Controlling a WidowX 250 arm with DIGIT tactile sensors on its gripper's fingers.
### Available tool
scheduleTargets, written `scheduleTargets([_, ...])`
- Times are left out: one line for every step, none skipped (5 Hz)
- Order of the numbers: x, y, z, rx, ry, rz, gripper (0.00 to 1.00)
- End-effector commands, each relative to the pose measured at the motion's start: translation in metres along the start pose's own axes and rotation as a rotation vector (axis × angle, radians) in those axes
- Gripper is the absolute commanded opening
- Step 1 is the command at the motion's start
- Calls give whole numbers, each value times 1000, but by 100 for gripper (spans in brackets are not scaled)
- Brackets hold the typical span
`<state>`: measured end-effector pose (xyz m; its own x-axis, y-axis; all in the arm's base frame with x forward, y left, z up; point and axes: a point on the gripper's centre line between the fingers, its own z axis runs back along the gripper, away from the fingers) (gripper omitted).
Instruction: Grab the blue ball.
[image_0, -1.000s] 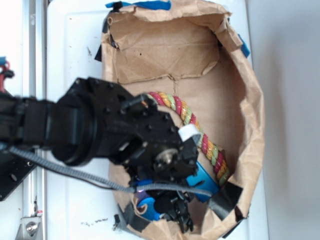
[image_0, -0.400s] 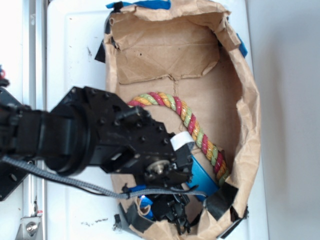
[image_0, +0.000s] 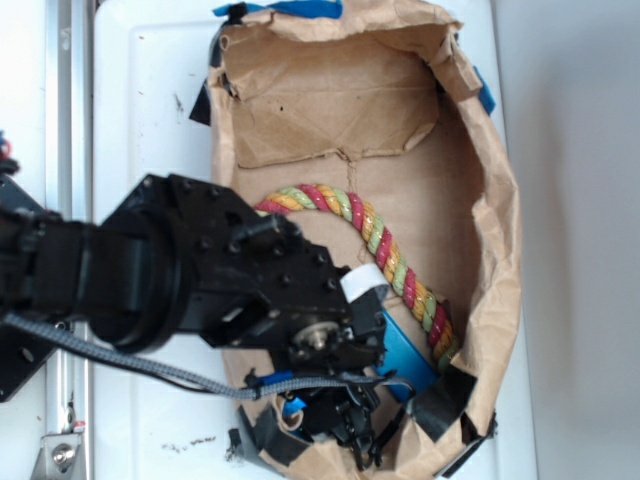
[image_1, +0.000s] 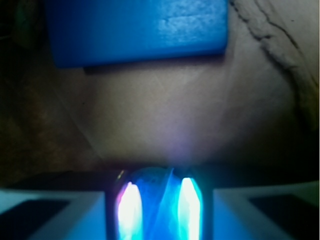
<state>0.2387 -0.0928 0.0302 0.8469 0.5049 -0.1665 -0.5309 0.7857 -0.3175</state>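
**Operator:** Report the exterior view, taking the rope toy as reference.

**Arm:** The rope toy (image_0: 385, 255) lies curved across the floor of the brown paper tray (image_0: 500, 210), which sits on the white table (image_0: 150, 100). My black arm (image_0: 150, 270) reaches in from the side and covers the rope's near end. My gripper (image_0: 335, 420) sits below the rope's lower end, close to the tray's taped lower edge. The flat blue block (image_0: 405, 352) lies just beside the rope's lower end, between the rope and my gripper, partly under my wrist. A small patch of blue, the blue ball (image_0: 292, 406), shows at my fingers, below the rope and on the far side of the block from it. From this view I cannot tell how my fingers stand.

**Operator:** Report the wrist view.

**Arm:** The rope is not in this picture, so I place things by the block. The block (image_1: 137, 30) fills the top of the picture, lying flat on the tray floor (image_1: 200, 110). The ball (image_1: 155, 200) is at the bottom centre, well apart from the block, with bare paper between them. My two fingers (image_1: 55, 215) flank the ball, one on each side, and their inner faces meet its sides: I am clamped on it. Two bright glare streaks cross the ball's surface.
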Motion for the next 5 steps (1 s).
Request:
scheduleTargets([1,0,3,-2,-22,-29,0])
scheduleTargets([5,2,21,47,-99,-100,0])
scheduleTargets([17,13,50,38,-183,-80,0])
scheduleTargets([33,26,87,4,-290,59,0])
scheduleTargets([43,32,109,30,-339,154,0])
